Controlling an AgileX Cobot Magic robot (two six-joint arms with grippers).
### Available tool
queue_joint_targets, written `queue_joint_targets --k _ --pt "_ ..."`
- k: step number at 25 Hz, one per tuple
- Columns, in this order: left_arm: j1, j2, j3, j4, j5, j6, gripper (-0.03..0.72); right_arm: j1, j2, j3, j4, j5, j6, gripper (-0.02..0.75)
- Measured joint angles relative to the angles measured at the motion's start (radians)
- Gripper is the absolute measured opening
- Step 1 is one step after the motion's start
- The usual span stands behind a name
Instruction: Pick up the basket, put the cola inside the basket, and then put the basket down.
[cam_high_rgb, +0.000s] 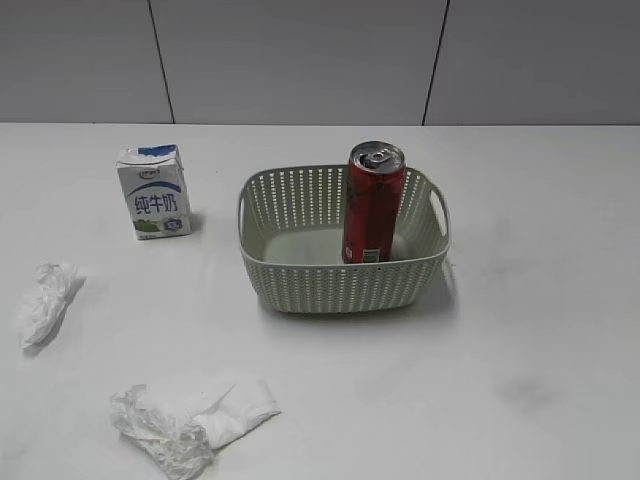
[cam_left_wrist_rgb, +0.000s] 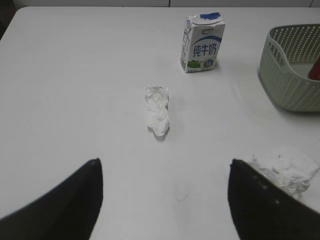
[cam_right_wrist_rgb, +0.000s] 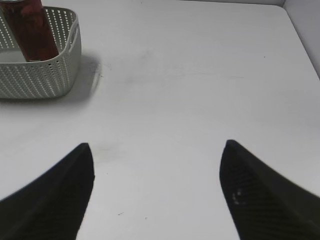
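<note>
The pale green basket (cam_high_rgb: 300, 285) rests on the white table near the middle. The red cola can (cam_high_rgb: 373, 205) stands upright inside it, toward its right end. The basket also shows in the left wrist view (cam_left_wrist_rgb: 287, 85) at the right edge and in the right wrist view (cam_right_wrist_rgb: 45, 75) at top left, with the can (cam_right_wrist_rgb: 32, 30) in it. Neither arm shows in the exterior view. My left gripper (cam_left_wrist_rgb: 164, 162) is open and empty over bare table. My right gripper (cam_right_wrist_rgb: 157, 145) is open and empty, well away from the basket.
A white-and-blue milk carton (cam_high_rgb: 153, 192) stands left of the basket and shows in the left wrist view (cam_left_wrist_rgb: 202, 42). Crumpled white tissues lie at the left (cam_high_rgb: 45, 300) and front left (cam_high_rgb: 190, 420). A grey wall runs along the back.
</note>
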Motion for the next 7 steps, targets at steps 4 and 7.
queue_joint_targets --k 4,7 --pt "0.0 -0.001 0.001 0.001 -0.001 0.0 0.589 0.0 0.0 0.0 0.0 0.0 0.0 0.594" --pt "0.0 -0.001 0.001 0.001 -0.001 0.0 0.589 0.0 0.0 0.0 0.0 0.0 0.0 0.594"
